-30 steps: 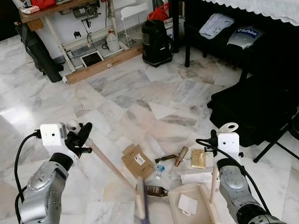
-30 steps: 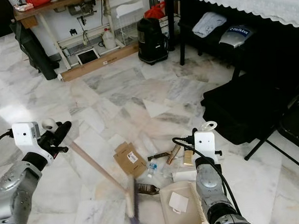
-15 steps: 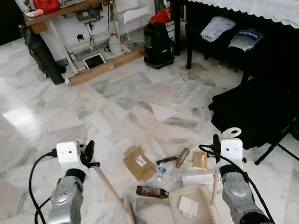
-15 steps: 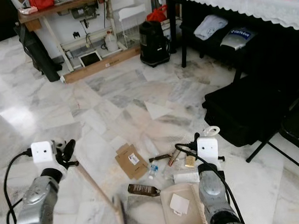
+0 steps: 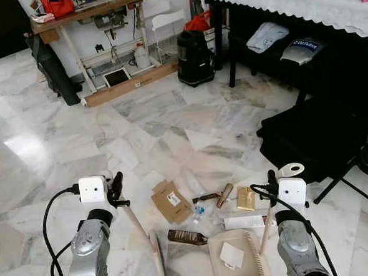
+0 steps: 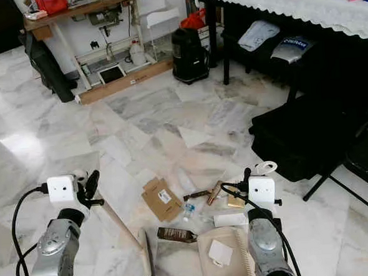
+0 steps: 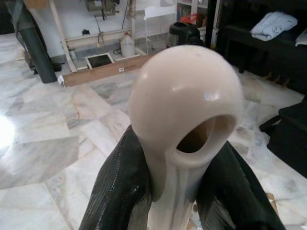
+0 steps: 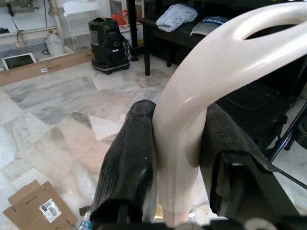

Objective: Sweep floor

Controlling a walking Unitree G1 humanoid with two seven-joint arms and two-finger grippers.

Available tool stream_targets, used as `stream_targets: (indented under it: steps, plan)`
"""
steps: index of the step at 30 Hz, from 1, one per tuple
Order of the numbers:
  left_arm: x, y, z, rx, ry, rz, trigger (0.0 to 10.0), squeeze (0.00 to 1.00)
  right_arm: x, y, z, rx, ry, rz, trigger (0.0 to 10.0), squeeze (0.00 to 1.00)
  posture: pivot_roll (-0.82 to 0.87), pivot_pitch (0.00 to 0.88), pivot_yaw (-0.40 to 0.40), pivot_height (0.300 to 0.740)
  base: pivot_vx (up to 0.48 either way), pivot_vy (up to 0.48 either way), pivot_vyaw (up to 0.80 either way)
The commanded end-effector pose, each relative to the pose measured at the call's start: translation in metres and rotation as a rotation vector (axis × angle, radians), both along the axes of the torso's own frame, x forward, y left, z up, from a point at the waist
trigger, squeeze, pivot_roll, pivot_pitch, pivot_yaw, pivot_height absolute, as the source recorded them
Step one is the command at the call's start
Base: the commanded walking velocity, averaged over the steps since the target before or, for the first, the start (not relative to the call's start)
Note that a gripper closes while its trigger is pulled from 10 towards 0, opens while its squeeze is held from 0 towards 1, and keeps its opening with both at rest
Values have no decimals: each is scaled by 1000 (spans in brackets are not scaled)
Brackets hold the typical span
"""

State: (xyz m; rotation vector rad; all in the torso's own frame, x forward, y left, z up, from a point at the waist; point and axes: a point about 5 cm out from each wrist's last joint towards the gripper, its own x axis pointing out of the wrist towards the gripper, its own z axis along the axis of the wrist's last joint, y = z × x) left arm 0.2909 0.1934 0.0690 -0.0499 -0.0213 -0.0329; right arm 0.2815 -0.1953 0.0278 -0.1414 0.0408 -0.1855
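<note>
Broom head sits left of the litter, dustpan right of it; sweep goes rightward.
Left pincer clenched on broom handle, which slants down to bristles by the brown wrapper. Right pincer clenched on dustpan handle. Litter: one flattened box, one gold packet, one tube.

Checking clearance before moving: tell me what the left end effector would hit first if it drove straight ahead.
The left end effector, shut on the broom handle, points over open marble floor. The cardboard plank under the workbench looks first in line, though depth is uncertain.
</note>
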Motion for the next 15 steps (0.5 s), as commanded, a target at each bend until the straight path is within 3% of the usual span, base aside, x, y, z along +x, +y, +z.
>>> stream_targets:
  steps: [1,15]
  plan:
    - [1,2,5,40,-33,-1,10000,0,2,4,4,16,-30,1,10000,0,-124,0,119,740,0,0,0]
    - [10,-2,10,49,-53,-7,10000,0,3,-9,14,4,-75,-62,10000,0,-128,0,138,740,0,0,0]
